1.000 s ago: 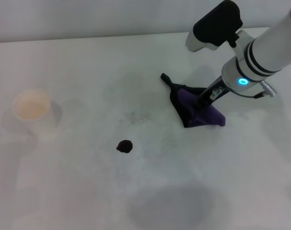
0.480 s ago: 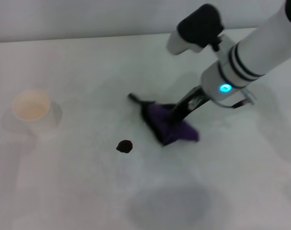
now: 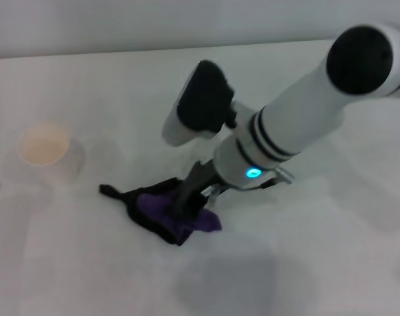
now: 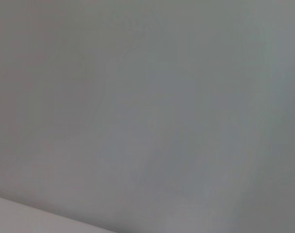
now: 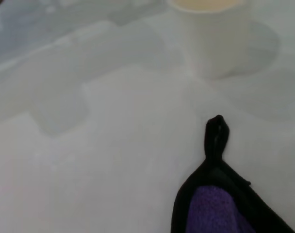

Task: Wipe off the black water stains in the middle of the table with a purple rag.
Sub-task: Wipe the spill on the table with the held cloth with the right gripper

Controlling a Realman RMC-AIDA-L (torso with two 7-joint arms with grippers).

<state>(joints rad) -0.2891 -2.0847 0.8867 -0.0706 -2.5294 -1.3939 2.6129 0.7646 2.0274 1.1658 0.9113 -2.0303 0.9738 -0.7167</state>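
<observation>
Right gripper [image 3: 190, 197] pins the purple rag [image 3: 164, 214] flat to the table [image 3: 88, 263] beneath it — clamped on the cloth — so no black blot shows, presumably covered.

The right hand [image 3: 187, 201] presses down on the purple rag [image 3: 166, 214], whose dark tail trails out to its left. Beyond that tail, well apart, a pale paper cup [image 3: 47, 150] stands as the only upright obstacle on that side. The white counter [image 3: 318, 263] lies bare in front of the hand, behind it, and to its right under the slanting forearm.
</observation>
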